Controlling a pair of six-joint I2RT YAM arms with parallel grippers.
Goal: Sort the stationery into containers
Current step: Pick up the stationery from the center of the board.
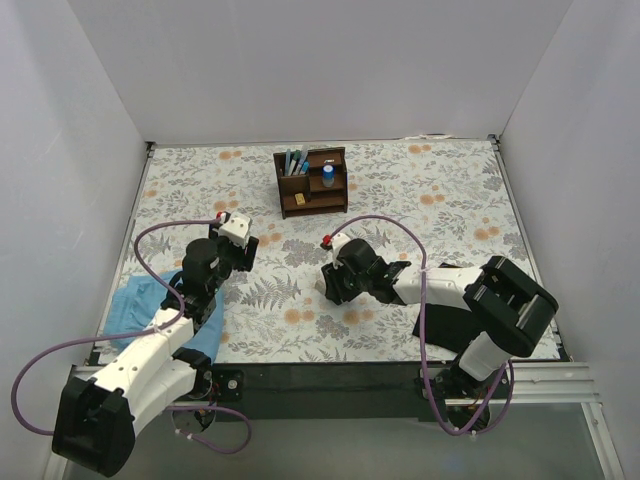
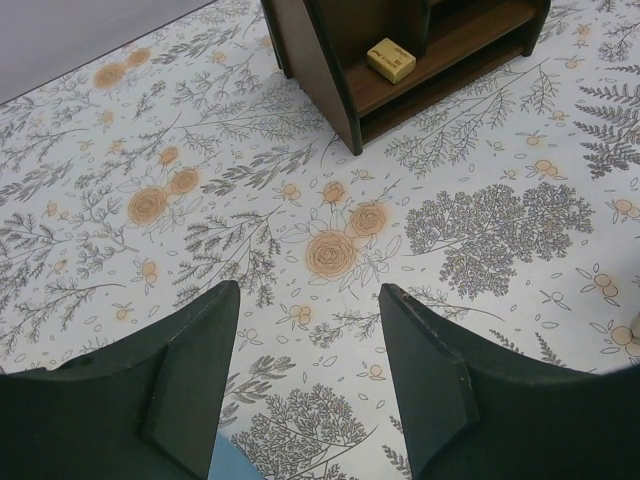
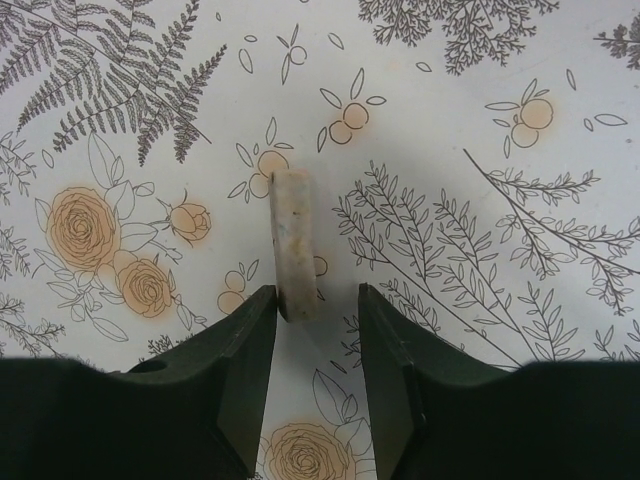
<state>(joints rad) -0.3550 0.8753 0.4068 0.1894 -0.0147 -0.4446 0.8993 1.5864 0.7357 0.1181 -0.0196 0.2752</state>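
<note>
The dark-brown organiser [image 1: 312,181] stands at the back middle of the table, with pens [image 1: 295,162] in its tall left slot, a blue-and-grey cylinder [image 1: 328,176] in a right compartment and a tan block [image 1: 299,199] on its low shelf. The left wrist view shows the block [image 2: 390,60] on that shelf. A flat beige piece [image 3: 293,245] stands on edge on the table. My right gripper [image 3: 316,292] is open low over it, its near end between the fingertips, against the left one. My left gripper [image 2: 308,295] is open and empty, facing the organiser [image 2: 330,80].
A light-blue cloth [image 1: 150,300] lies under my left arm and shows at the bottom of the left wrist view [image 2: 235,465]. A black cloth [image 1: 447,318] lies under my right arm. White walls enclose the floral table top [image 1: 440,200].
</note>
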